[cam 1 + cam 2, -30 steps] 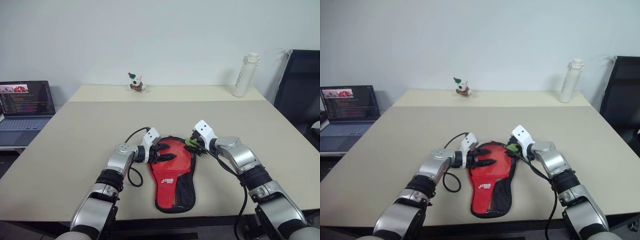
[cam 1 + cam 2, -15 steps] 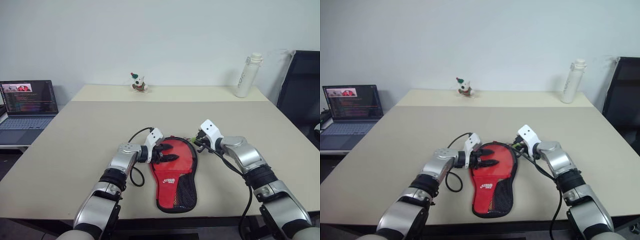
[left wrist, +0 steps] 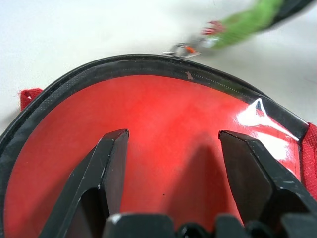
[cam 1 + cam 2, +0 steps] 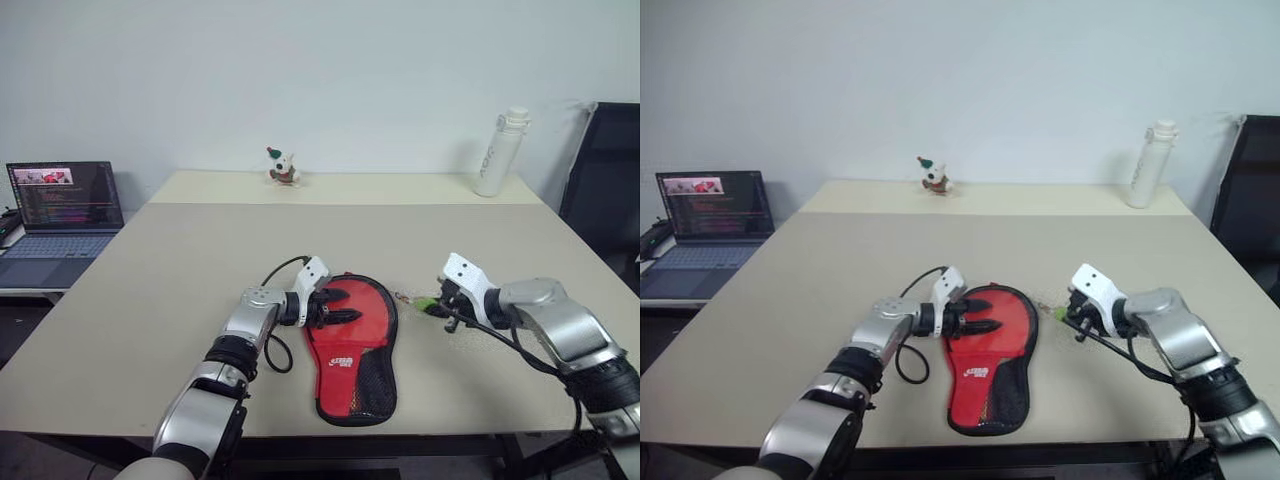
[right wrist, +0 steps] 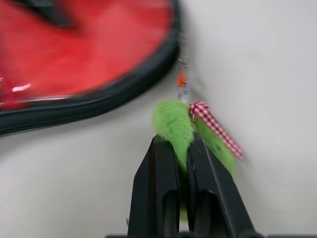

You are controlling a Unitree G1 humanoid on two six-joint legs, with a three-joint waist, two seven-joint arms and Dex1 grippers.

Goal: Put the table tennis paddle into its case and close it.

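Two grippers (image 4: 338,306) — left spread over case (image 4: 352,345); right (image 5: 183,148) clenched on green fuzzy zipper charm (image 5: 174,125) — bottle (image 4: 497,152), laptop (image 4: 62,211) far.

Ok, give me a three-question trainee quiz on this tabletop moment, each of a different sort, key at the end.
1. True or false: the right end effector is shut on the green fuzzy charm.
2. Multiple choice: the left end effector is A) clamped on the white bottle, B) open over the red face of the case, C) resting on the laptop.
3. Fill in: the charm is held off the case's ____ side.

Key: 1 true; 2 B; 3 right.
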